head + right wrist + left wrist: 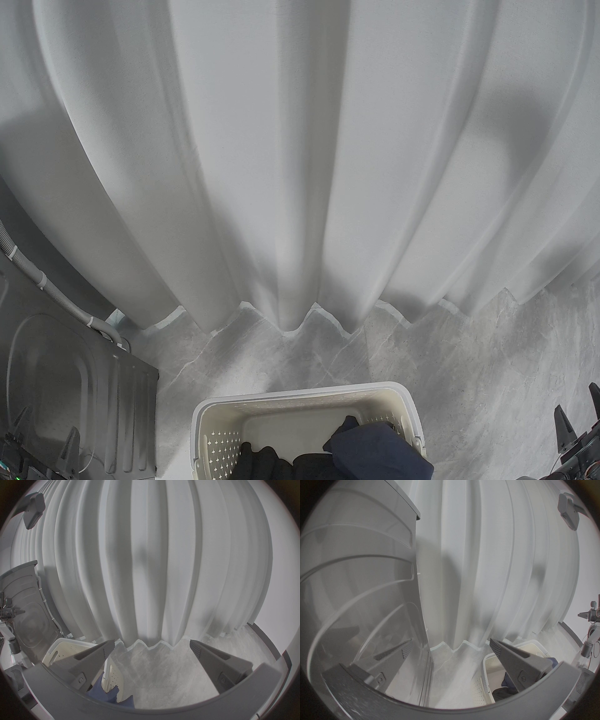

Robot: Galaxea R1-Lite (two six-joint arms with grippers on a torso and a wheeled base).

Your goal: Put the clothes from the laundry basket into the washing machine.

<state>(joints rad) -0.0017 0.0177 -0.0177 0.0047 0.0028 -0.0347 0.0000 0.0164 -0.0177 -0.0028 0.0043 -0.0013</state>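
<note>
Head view: 1 laundry basket (300,395) at bottom centre on the floor (487,362). It holds 1 navy garment (381,453) plus black clothes (269,465), no. unclear. 1 washing machine (62,387) stands at left, w/ a narrow floor gap to the basket. Curtain (300,156) behind, open floor at right.

Left wrist view: left gripper (450,655) spread wide, empty, just beside the washing machine panel.

Right wrist view: right gripper (150,655) spread wide, empty, over bare floor, basket close beside.

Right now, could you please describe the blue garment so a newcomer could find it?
Below the white curtain, a cream laundry basket stands on the grey floor. The blue garment lies at its right side, reaching over the rim; the clothes beside it are black.
</note>
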